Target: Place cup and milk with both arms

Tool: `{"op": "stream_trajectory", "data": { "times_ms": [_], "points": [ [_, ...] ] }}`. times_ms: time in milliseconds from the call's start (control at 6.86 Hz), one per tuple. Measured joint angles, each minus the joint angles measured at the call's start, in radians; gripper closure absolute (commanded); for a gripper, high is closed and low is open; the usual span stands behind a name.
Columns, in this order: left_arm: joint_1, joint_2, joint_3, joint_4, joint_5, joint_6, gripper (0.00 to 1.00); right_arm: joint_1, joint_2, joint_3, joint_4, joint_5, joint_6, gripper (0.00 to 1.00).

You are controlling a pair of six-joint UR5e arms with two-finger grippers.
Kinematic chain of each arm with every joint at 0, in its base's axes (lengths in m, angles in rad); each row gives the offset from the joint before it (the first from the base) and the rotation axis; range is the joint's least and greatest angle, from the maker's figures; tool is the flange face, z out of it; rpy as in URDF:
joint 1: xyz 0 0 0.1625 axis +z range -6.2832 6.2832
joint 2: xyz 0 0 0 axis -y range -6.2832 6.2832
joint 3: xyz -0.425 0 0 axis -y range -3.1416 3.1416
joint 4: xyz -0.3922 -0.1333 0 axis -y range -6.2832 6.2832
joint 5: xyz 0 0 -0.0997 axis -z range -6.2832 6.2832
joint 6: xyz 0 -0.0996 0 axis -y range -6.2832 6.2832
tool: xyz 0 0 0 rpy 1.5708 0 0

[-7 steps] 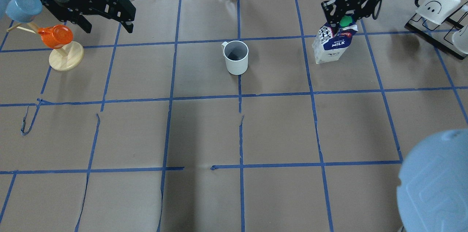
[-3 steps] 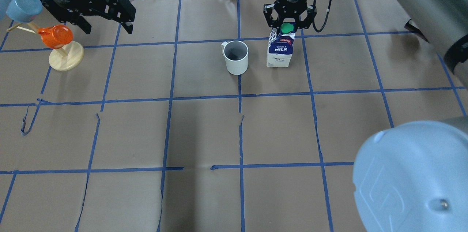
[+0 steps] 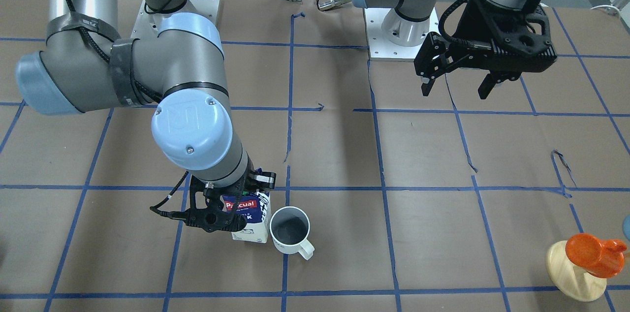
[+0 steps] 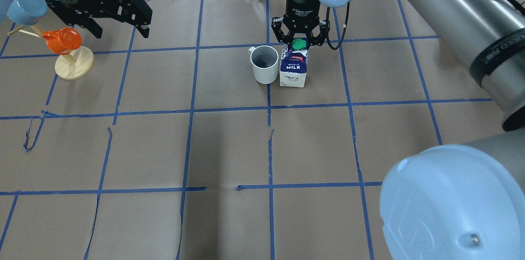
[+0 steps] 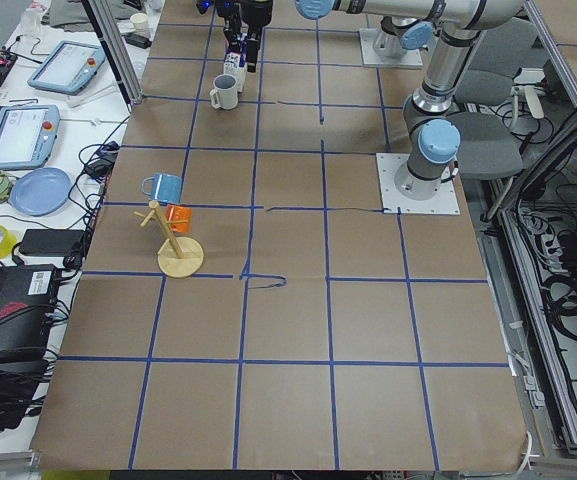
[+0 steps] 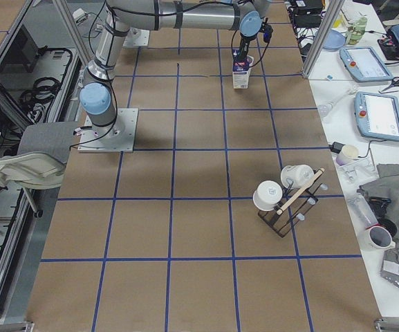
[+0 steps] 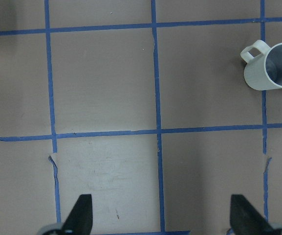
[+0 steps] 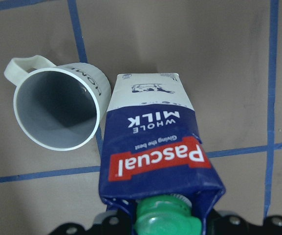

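- Nearest the overhead camera, the right arm's (image 4: 455, 18) smooth, rounded light-blue joint cap fills the lower right corner, and its silver-grey tube runs away across the table.
- Matte brown paper covers the table (image 4: 229, 149), ruled into squares by blue tape that is torn and curled in places.
- Past the middle of the grid, the cup (image 4: 264, 64) stands upright: a white, straight-walled cylinder with a grey inside and a loop handle at its far left.
- Close against the cup's right side stands the milk (image 4: 293, 70), a glossy dark-blue-and-white gable-top carton with a red band and a round green screw cap. Whether the two touch, or whether the carton's base rests on the paper, cannot be told.
- The right gripper (image 4: 299, 42) comes down from above, its black fingers clamped on the carton's gable ridge either side of the cap.
- Off to the far left, the left gripper (image 4: 121, 29) hangs above the paper with its fingers spread wide, grasping nothing.
- Beside it, a round pale wooden stand (image 4: 74, 65) carries a translucent orange cup (image 4: 61, 40) and a light-blue cup (image 4: 26, 5) on its pegs.
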Motion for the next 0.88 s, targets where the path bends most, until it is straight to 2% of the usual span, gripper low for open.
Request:
{"op": "stream_trajectory", "data": {
  "times_ms": [583,875],
  "points": [
    [0.0,0.009,-0.014,0.0,-0.001,0.001,0.0,0.004,0.013,0.002,-0.006,-0.018,-0.019,0.53],
    [0.0,0.009,-0.015,0.001,0.0,0.001,0.0,0.004,0.015,0.0,-0.014,-0.027,-0.024,0.0]
  ]
}}
